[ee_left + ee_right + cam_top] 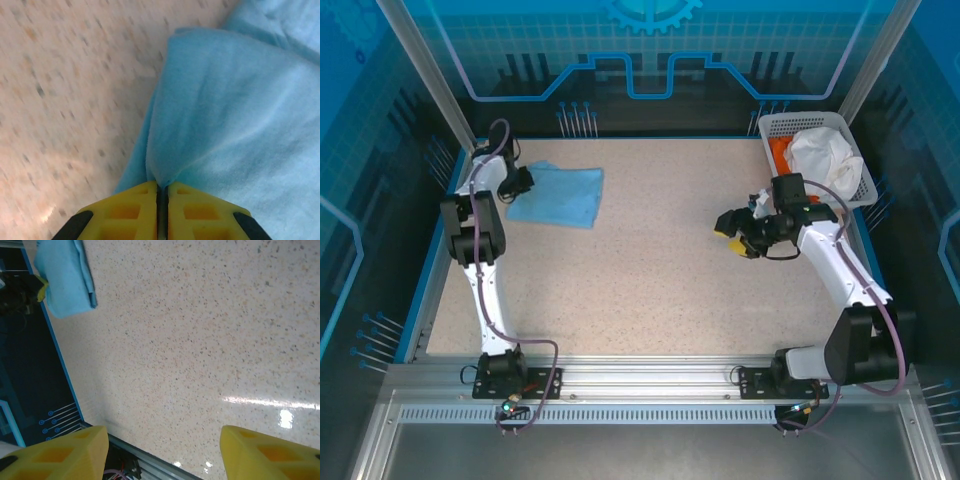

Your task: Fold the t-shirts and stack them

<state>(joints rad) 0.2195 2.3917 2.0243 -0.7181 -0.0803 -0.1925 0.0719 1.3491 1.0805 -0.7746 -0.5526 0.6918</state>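
Evidently the blue shirt is the work in hand. The light blue t-shirt (pixel 560 193) lies as a flat, roughly folded rectangle in the far left corner of the worktop (pixel 650 270). The left tool (pixel 520 182) is at the shirt's left edge. In the left wrist view this tool (pixel 162 191) has its yellow fingers pressed together, with a pinch of blue cloth rising into a small ridge between them. The right tool (pixel 735 240) hangs over bare worktop on the right side, well apart from the shirt. Its fingers are spread wide and hold nothing, as the right wrist view (pixel 162 452) shows.

A white t-shirt (pixel 830 155) and an orange t-shirt (pixel 778 150) are bundled in the basket (pixel 810 122) at the far right corner. I judge the task to be early, with the first shirt being settled as the base of the stack.

To do this well, the left tool should lay the pinched edge down level with the layer beneath it, so the ridge flattens. It should then open fully before lifting, and rise straight up rather than sideways. Soft cloth clings to the pads, and a slanted exit could drag the fold open. The right tool is free and closest to the basket, so it is best placed to reach for the next shirt.
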